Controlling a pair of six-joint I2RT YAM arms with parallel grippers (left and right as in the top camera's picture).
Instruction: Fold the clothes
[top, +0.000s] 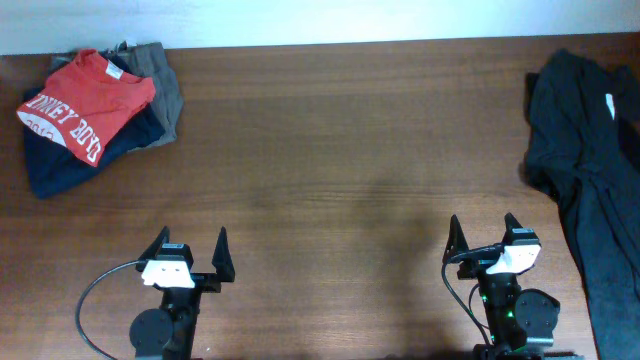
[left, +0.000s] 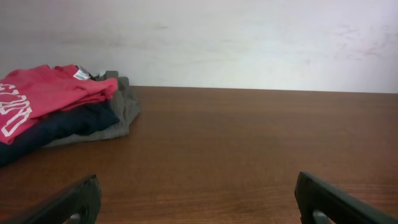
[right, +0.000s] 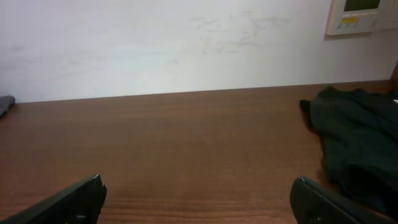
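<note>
Clothes (top: 95, 115) lie in a small stack at the upper left of the overhead view, on the brown worktop (top: 340, 140). The red T-shirt (top: 85, 100) with white letters is on top. Under it is a dark blue piece (top: 55, 165). A grey piece (top: 165, 90) pokes out on the right side of the stack.

At the lower left sits the left gripper (top: 192, 240). Its two fingers are spread wide, with nothing between them. It is well apart from the stack.

At the lower right, the right gripper (top: 483, 225) is spread wide too and holds nothing.

At the right edge, a big black piece (top: 585, 150) lies crumpled. It runs from the top of the frame down to the bottom and does not touch the right gripper.

In the right wrist view, a white box (right: 360, 15) hangs on the wall (right: 186, 43) at the upper right.
</note>
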